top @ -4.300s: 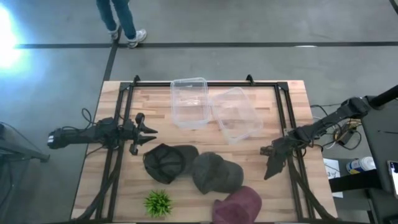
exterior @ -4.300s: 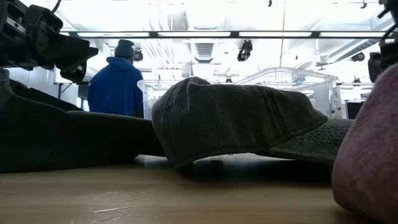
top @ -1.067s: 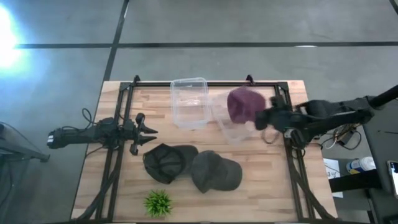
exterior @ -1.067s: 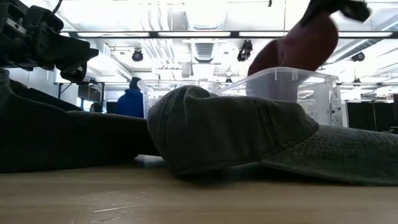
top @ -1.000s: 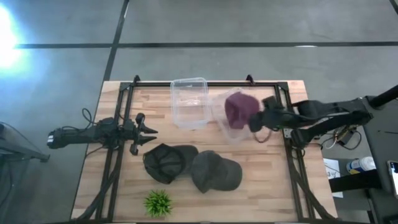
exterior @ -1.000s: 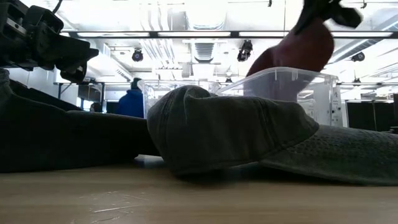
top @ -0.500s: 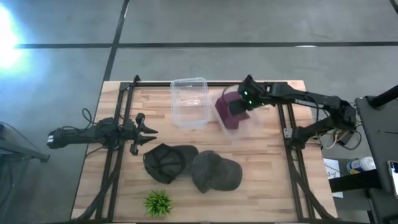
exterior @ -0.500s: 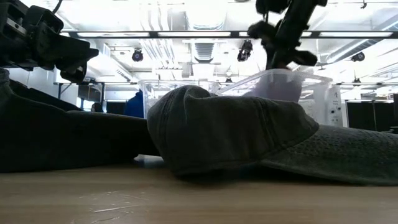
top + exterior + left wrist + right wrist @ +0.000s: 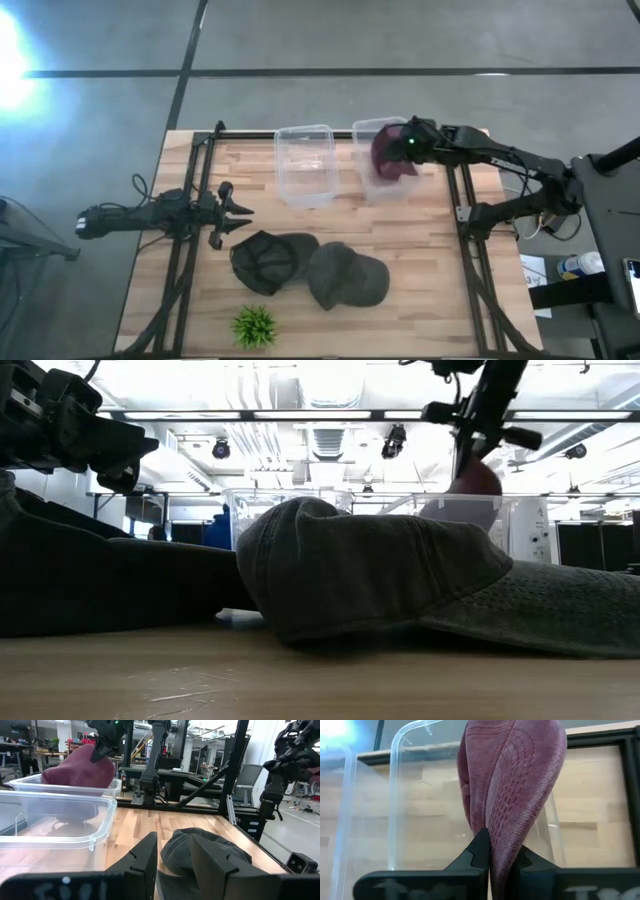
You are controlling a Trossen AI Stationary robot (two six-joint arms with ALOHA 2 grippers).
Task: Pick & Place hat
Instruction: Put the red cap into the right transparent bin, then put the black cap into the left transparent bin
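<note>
A maroon knit hat hangs partly inside the right clear bin near the table's far edge, its top above the rim. My right gripper is shut on it. A black hat and a grey cap lie flat on the table near the middle. My left gripper waits open at the table's left, level above the wood, with nothing between its fingers. My right gripper pinches a folded ridge of the maroon hat between its two fingers, several layers together. The fingers come slanting down from the table's right. The hat hangs below them into the right bin; whether it touches the bin's floor I cannot tell.
A second clear bin stands left of the first. A small green plant sits at the near edge. A black metal frame runs along both sides of the table. A person in blue shows far behind.
My right gripper has carried the maroon hat toward the table's far edge and a little left, then down into the right bin, after closing on it. The bin has slid toward the far edge and turned square to the table.
</note>
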